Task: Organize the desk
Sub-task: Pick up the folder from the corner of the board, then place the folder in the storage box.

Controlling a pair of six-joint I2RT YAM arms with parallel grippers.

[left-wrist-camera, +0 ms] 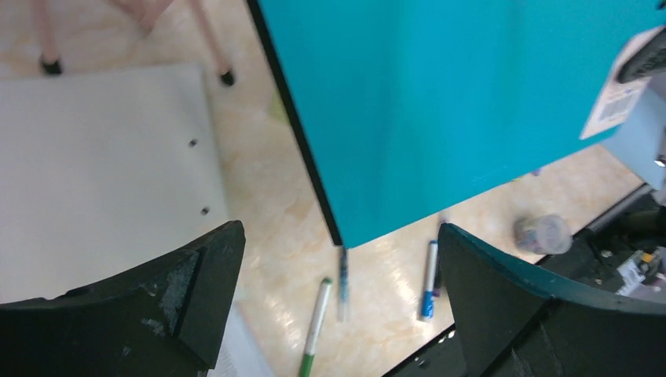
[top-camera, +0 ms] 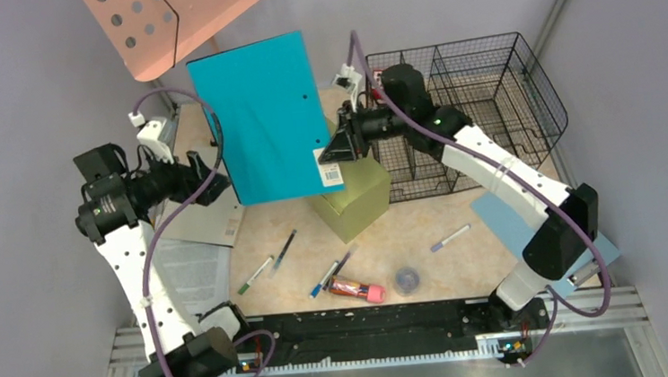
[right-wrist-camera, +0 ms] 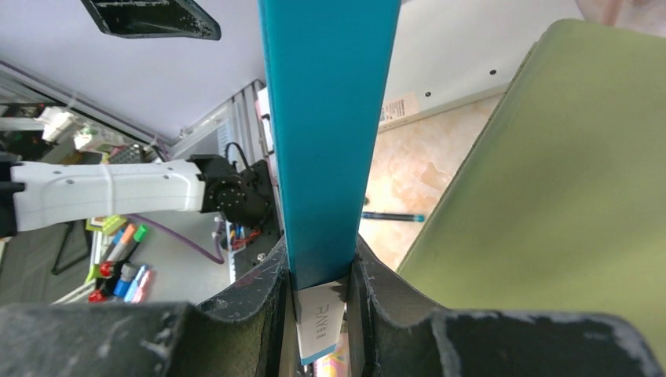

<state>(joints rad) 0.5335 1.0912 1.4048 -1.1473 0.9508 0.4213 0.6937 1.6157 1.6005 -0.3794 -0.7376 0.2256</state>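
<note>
Above olive box (top-camera: 354,200) — right gripper (right-wrist-camera: 322,271) clamped on teal folder (top-camera: 266,117) at its labelled lower corner, folder upright | left of box — left gripper (top-camera: 217,181) spread wide, empty, near folder's left edge | under box: desk (top-camera: 423,226), pens (top-camera: 283,249) scattered on box's near side

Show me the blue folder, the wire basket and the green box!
blue folder (top-camera: 266,117), top view, middle of its cover.
wire basket (top-camera: 541,91), top view, its right wall.
green box (top-camera: 358,196), top view, its top face.
</note>
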